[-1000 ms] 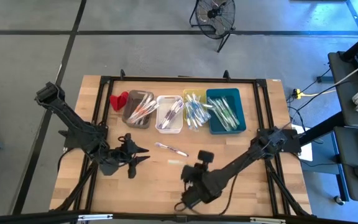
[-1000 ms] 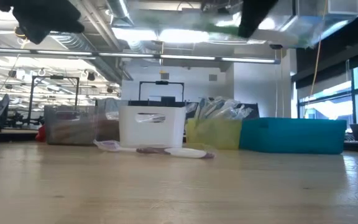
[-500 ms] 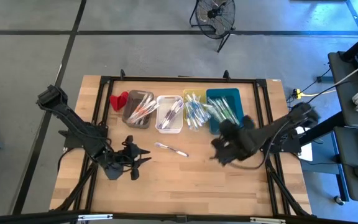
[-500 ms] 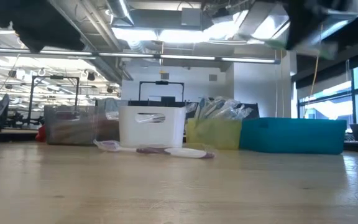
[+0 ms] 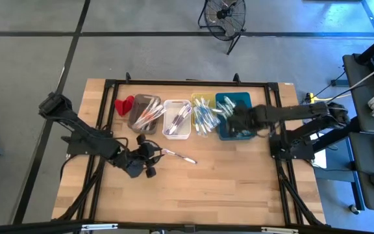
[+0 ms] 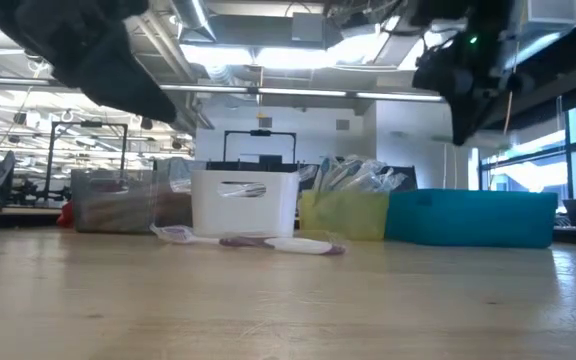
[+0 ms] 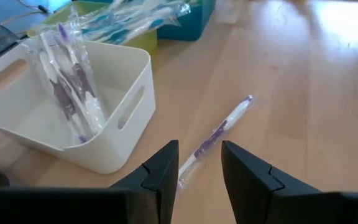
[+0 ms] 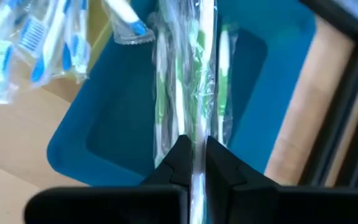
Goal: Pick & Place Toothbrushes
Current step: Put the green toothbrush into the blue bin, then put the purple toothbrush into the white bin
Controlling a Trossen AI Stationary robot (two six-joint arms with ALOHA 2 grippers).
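- So, one wrapped purple-and-white toothbrush (image 7: 219, 130) lies loose on the wooden table (image 5: 239, 188), just in front of the white bin (image 7: 114, 124), not touching it as far as I can tell.
- The left gripper (image 7: 199, 168) hovers above the table at the left end of that toothbrush, fingers parted with a gap between them, nothing in them. The head end of the brush points into that gap.
- The rest of the toothbrushes are in the row of bins along the far side of the table: the grey bin (image 5: 143, 113), the white one with a few purple brushes leaning inside, the yellow bin (image 5: 203, 114) stuffed with blue ones, and the teal bin (image 5: 236, 116) with green ones.
- The right gripper (image 8: 194, 163) hangs over the teal bin, fingers clenched on a wrapped green toothbrush (image 8: 199, 74) that points out over the bin's inside. More green ones lie in the bin under it.
- A small red thing (image 5: 123, 104) sits beside the grey bin at the left end of the row.
- In the low view the loose brush shows as a pale stick in front of the white bin, with the room's ceiling lights behind.
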